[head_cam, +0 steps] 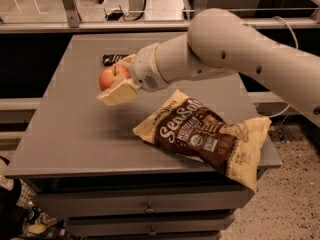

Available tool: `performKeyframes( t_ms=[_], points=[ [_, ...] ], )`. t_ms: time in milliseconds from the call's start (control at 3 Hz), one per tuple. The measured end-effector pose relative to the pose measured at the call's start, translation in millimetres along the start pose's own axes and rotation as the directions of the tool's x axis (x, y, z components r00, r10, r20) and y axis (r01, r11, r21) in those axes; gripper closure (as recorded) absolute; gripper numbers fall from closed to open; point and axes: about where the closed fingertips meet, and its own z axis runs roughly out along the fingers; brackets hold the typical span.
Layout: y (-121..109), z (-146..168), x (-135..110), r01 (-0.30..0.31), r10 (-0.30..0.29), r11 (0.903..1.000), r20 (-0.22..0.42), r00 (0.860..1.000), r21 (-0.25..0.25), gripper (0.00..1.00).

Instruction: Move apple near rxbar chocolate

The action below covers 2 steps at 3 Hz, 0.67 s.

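Note:
My gripper (pixel 118 80) is shut on the orange-red apple (pixel 111 76) and holds it above the grey table (pixel 75 134), left of centre. One pale finger (pixel 118 92) shows below the apple, the other behind it. The rxbar chocolate (pixel 114 59), a small black bar, lies on the table just behind the apple, partly hidden by my gripper. My white arm reaches in from the right.
A large yellow-and-brown chip bag (pixel 207 134) lies on the table's right front part. The table has drawers below its front edge. A rail and floor with metal legs lie behind the table.

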Motion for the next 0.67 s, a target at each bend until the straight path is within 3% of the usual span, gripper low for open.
performKeyframes(
  t_ms=[667],
  points=[
    [-96,-23,12,-0.08,0.076,0.9925,0.046,0.996,0.092,1.0]
  ],
)
